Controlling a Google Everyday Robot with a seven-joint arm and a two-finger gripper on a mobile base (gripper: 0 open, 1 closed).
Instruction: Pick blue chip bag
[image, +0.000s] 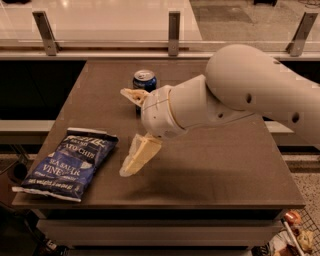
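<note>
The blue chip bag (67, 162) lies flat at the table's front left corner, dark blue with white "sea salt & vinegar" lettering and pale sealed ends. My gripper (131, 127) hovers above the table just right of the bag, apart from it. It is open and empty: one pale finger (138, 156) points down towards the table beside the bag's right edge, and the other (133, 95) sticks out in front of the soda can. The bulky white arm (240, 95) reaches in from the right.
A blue soda can (145, 80) stands upright at the middle back of the brown table (210, 170), partly behind my upper finger. A glass railing with metal posts (173, 30) runs behind the table. The bag's left end overhangs the table's front left edge.
</note>
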